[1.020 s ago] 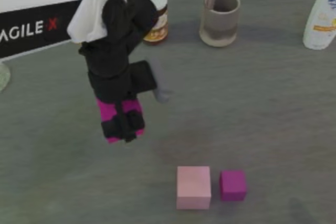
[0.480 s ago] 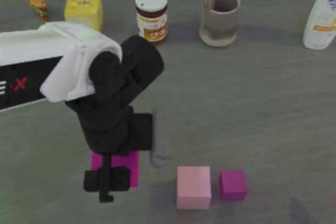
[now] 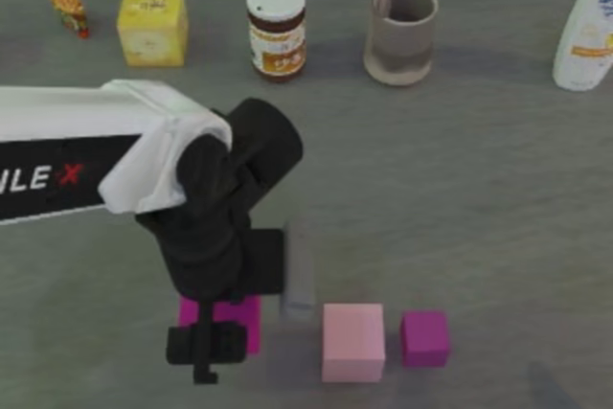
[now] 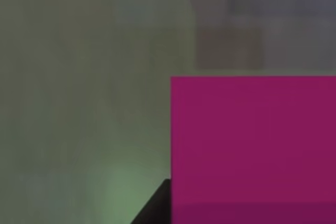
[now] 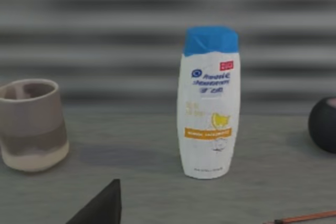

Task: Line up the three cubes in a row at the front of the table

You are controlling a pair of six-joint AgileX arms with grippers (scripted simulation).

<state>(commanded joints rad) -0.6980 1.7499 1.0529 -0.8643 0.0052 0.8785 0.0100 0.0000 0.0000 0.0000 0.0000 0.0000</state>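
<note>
While the magenta cube (image 3: 228, 319) was clamped by the left hand (image 3: 206, 344) low over the tabletop (image 3: 498, 198), left of the pink cube (image 3: 352, 342) and purple cube (image 3: 424, 338), the right hand was only partly seen

Left arm (image 3: 86, 155): white shell, black side panel, white lettering with red X | wrist: black rounded housings, grey block | end effector (image 3: 205, 346): black, two-finger

Grey table (image 3: 498, 189): 2 cubes, jar, cup, bottle
</note>
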